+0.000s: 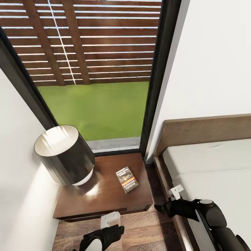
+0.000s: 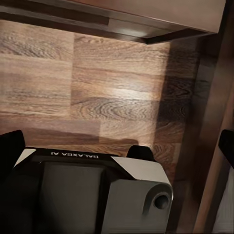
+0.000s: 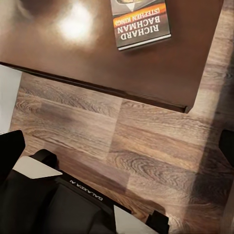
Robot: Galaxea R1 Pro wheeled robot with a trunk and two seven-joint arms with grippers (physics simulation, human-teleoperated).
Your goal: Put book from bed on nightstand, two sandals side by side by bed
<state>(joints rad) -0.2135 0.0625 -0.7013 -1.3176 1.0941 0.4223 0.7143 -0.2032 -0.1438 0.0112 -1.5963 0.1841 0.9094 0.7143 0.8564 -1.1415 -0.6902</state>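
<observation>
Lying flat on the nightstand (image 1: 104,198), the book (image 1: 127,179) rests on the half of the glossy top nearer the bed (image 1: 209,167), well apart from the table lamp (image 1: 64,155) with its dark drum shade that stands on the same top by the white wall. In the right wrist view the book (image 3: 141,22) shows an orange band and white lettering reading RICHARD BACHMAN (STEPHEN KING), and nothing touches it. Beyond the nightstand a tall dark-framed window (image 1: 153,87) looks onto green grass and a slatted wooden fence. The wood-plank floor (image 1: 139,226) runs in front of the nightstand and in the narrow gap between it and the bed frame.

Both arms hang low on the near side of the nightstand. The left gripper (image 1: 111,218) sits just off the nightstand's front edge, over the floor, and holds nothing; its jaws are spread apart. The right gripper (image 1: 176,191) hovers over the bed frame's edge, beside the nightstand, with its jaws apart and empty; in the right wrist view its dark fingertips (image 3: 9,151) stand at opposite edges.
</observation>
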